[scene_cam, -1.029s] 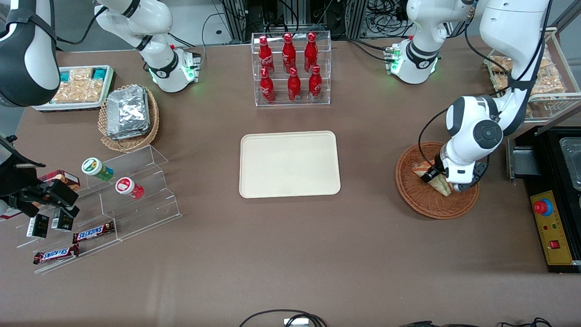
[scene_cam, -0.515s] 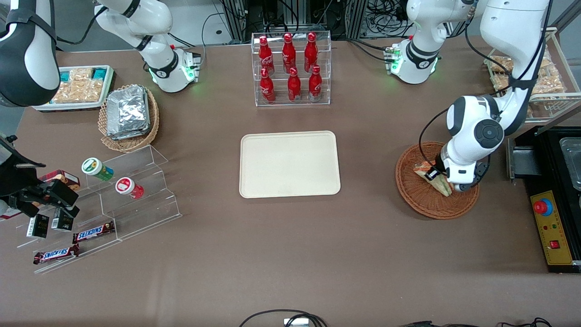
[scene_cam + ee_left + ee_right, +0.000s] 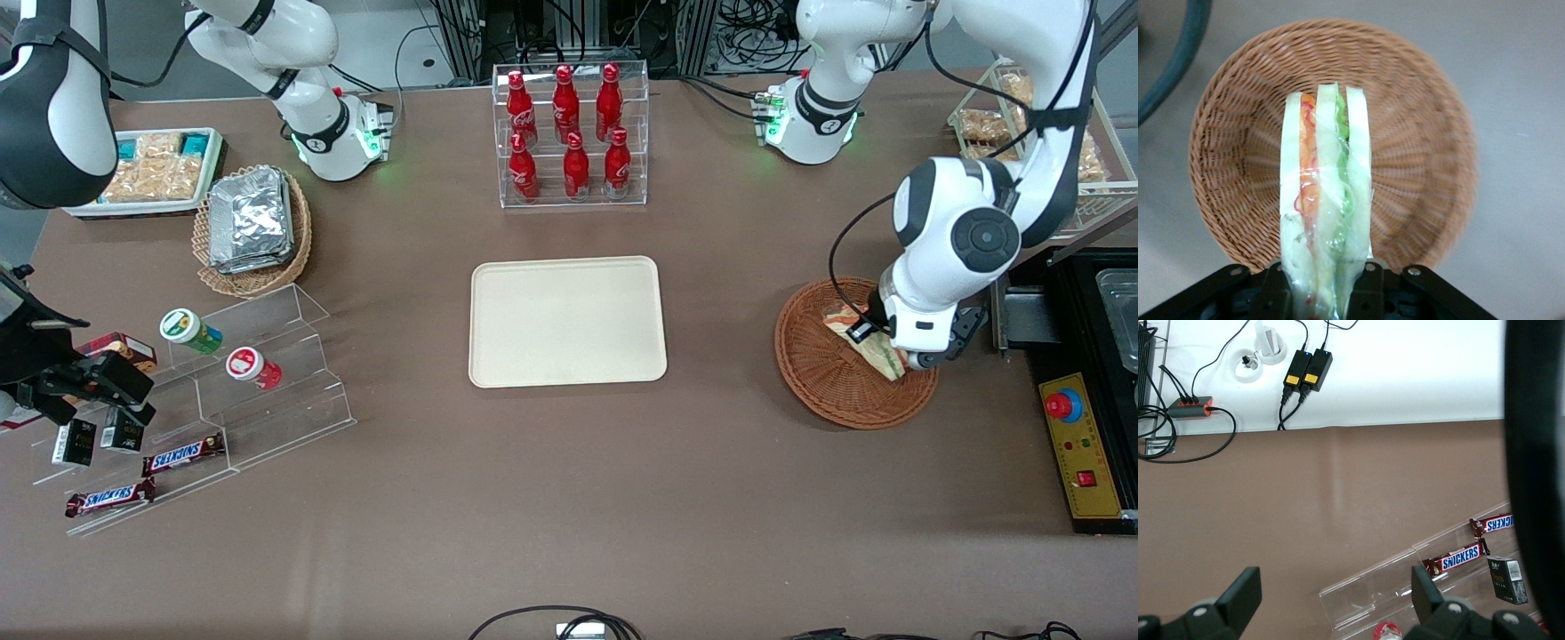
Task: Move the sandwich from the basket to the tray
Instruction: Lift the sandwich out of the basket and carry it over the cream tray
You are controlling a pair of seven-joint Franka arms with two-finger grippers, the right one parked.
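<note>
The gripper [image 3: 1323, 290] is clamped tight on the sandwich [image 3: 1325, 200], fingers pinching its wrapped end, and holds it over the basket [image 3: 1418, 153], well apart from the tray [image 3: 567, 322].

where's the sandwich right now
The sandwich is clamped in the left arm's pincer, directly above the reddish-brown basket, toward the working arm's end of the table.
</note>
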